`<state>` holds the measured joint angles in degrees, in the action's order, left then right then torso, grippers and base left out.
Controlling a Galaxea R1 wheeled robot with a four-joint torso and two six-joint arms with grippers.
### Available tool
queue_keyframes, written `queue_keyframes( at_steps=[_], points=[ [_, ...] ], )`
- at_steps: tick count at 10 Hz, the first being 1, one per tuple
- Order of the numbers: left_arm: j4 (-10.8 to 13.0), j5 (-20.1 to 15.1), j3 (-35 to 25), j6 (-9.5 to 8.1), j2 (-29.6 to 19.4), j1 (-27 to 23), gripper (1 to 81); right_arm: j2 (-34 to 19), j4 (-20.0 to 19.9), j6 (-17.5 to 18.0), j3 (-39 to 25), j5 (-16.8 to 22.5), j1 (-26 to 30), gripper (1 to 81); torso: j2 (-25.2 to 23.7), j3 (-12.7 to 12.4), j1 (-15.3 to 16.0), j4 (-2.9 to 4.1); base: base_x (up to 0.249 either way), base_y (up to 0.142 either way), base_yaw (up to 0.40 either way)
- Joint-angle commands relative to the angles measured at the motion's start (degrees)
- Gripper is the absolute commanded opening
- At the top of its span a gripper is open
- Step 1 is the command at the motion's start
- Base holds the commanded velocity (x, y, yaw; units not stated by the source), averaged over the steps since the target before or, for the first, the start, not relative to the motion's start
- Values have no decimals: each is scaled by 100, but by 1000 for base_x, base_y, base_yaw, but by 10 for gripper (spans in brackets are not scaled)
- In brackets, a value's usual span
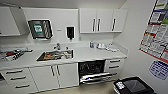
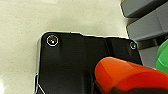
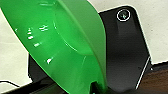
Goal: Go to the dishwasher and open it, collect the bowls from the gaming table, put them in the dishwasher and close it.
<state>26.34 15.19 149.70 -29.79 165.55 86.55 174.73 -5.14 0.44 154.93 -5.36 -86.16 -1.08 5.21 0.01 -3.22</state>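
The dishwasher stands open under the white counter, its steel door folded down and a dark interior with a rack behind it. In the left wrist view an orange-red bowl sits close to the camera, above a pale floor, with my left gripper shut on its lower edge. A bright green bowl looms large in the right wrist view, and my right gripper is shut on its rim. A sliver of that green bowl also shows beside the orange one. The gaming table is out of view.
A sink with items in it lies left of the dishwasher. White drawers flank the dishwasher on the right, cabinet doors on the left. A black bin stands at the lower right, near a wall with posters.
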Motion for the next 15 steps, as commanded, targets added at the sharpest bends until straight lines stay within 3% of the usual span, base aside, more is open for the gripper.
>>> queue_keyframes(
  at_steps=[1, 4, 15],
  points=[
    [11, -183, -2, 9, -74, -222, 10, 21, 67, -44, -52, 396, 226, 10, 0, 0, 0, 0, 155, 75, 0],
    [11, -183, -2, 9, -74, -222, 10, 12, 66, -44, -52, 387, 200, 10, 0, 0, -1, 0, 170, 65, 0],
    [-6, -183, -2, 9, -83, -222, 10, 30, 66, -44, -52, 387, 217, 10, -5, 0, 0, 0, 184, 0, 0]
  ],
)
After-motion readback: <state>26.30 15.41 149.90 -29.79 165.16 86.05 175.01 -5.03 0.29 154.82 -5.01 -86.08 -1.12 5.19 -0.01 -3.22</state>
